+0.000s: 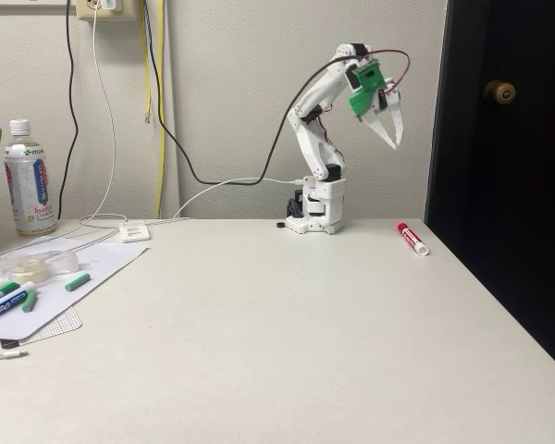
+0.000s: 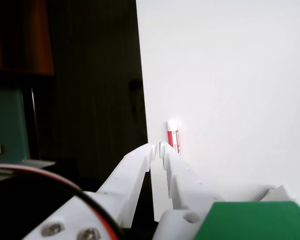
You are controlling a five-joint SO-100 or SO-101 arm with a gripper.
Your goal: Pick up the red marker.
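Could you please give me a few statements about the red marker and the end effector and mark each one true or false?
1. The red marker lies flat on the table near its right edge in the fixed view. True.
2. The end effector grips the marker. False: it hangs in the air well above the table, holding nothing.
3. The end effector's jaws are nearly shut in the wrist view. True.
4. A bottle stands right next to the red marker. False: it stands at the far left of the fixed view.
5. The marker stands upright. False: it lies on its side.
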